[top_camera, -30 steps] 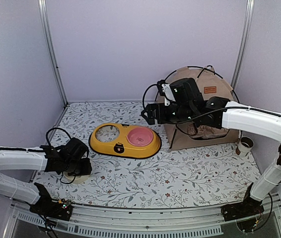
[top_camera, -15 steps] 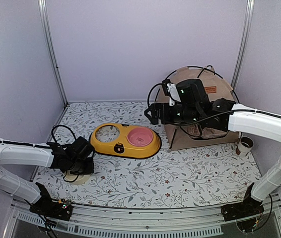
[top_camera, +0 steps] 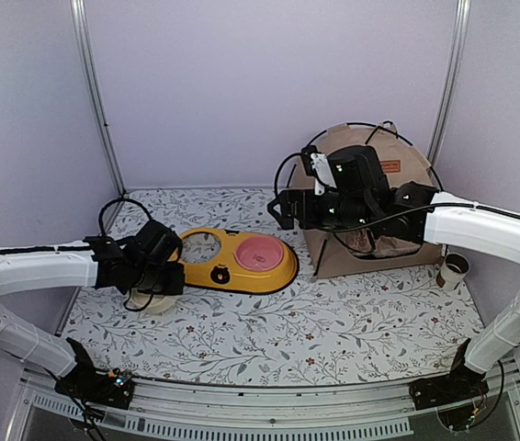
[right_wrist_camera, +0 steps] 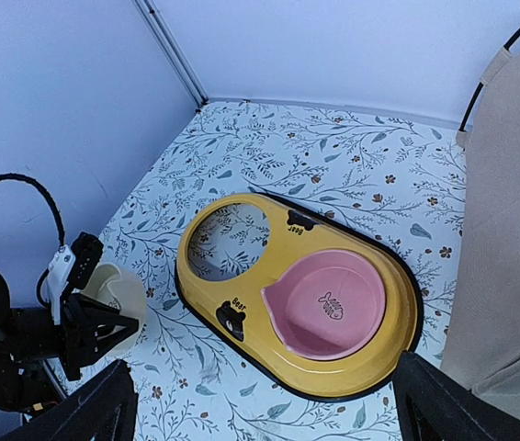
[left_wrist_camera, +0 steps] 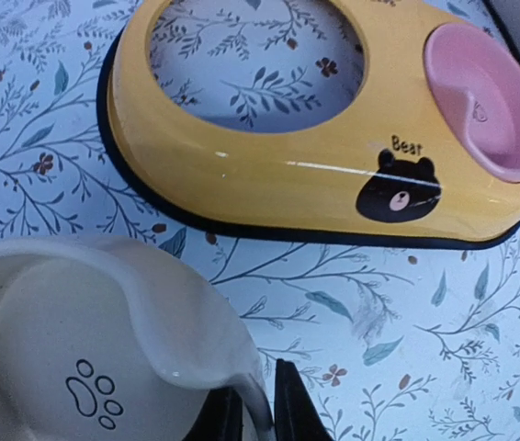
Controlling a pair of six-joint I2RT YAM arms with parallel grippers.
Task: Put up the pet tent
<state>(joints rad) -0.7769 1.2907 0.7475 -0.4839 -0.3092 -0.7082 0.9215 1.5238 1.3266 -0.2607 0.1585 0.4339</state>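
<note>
Left gripper [left_wrist_camera: 258, 409] was clenched on the rim of the cream bowl [left_wrist_camera: 67, 367]. Bowl was bare inside, paw print on its floor. Yellow feeder [left_wrist_camera: 269, 179] sat just ahead of that gripper. It had two wells: one held the pink bowl [left_wrist_camera: 480, 92], bare apart from a fish mark, and the other showed the floral cloth [left_wrist_camera: 352, 303] through it. Right gripper [top_camera: 280, 211] hung above the feeder's pink end, fingers spread wide, grasping nothing. Pet tent [top_camera: 356, 138] stood upright just behind and to the right of it. Count: 1 feeder, 2 bowls, 1 tent, 1 white tube [top_camera: 453, 269] well to that gripper's right.
</note>
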